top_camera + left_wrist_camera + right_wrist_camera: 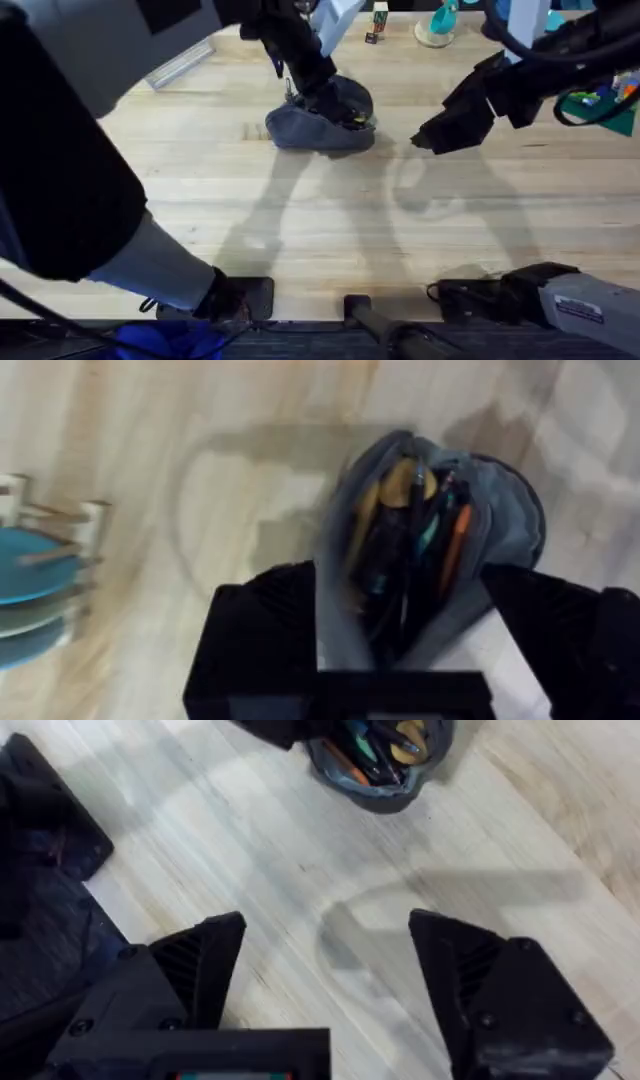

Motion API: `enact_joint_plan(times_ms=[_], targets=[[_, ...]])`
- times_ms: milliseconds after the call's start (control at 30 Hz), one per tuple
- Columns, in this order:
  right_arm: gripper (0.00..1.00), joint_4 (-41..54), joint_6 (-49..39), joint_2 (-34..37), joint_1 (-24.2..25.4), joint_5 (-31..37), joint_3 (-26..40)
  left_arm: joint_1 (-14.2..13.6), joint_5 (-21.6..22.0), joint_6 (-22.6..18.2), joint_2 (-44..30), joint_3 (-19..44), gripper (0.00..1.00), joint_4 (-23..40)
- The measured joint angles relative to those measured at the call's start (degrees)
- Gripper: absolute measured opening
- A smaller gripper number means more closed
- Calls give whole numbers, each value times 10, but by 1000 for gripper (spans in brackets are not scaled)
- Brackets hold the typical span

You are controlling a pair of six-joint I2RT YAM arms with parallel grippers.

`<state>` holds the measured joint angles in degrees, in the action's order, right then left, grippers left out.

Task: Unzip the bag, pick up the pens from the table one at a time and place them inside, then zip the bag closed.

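- Looking down from overhead, the blue-grey heathered fabric pouch [320, 125] is lying far back on the pale plank counter [330, 230], with the left end effector [322, 100] on it.
- Gaping unzipped in the left wrist view, the pouch is holding the slim pens [410, 540]; this end effector is straddling it, open.
- Hanging released in the right wrist view, the right end effector [325, 960] is waiting; zipping seems left.

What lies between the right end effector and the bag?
Bare table between the right end effector and the bag, seen overhead.

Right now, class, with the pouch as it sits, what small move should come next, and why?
Probably start zipping: the blue-grey fabric pouch gapes open with pens inside, and no loose pens show on the wooden table. The left end effector straddles the pouch; the right end effector hovers open nearby.
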<state>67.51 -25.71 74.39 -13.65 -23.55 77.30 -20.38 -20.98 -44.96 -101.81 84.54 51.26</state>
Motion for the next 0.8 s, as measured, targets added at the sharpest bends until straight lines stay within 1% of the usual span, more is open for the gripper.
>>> enact_joint_plan(times_ms=[233,267,300,433,567,800], targets=[[998,0,0,0,0,0,0,0,21,22,34,30,995,24],[998,0,0,0,0,0,0,0,39,45,47,37,995,34],[998,0,0,0,0,0,0,0,47,55,52,38,995,39],[998,0,0,0,0,0,0,0,74,81,70,38,995,72],[998,0,0,0,0,0,0,0,87,104,98,38,996,92],[998,0,0,0,0,0,0,1,129,169,164,38,996,130]])
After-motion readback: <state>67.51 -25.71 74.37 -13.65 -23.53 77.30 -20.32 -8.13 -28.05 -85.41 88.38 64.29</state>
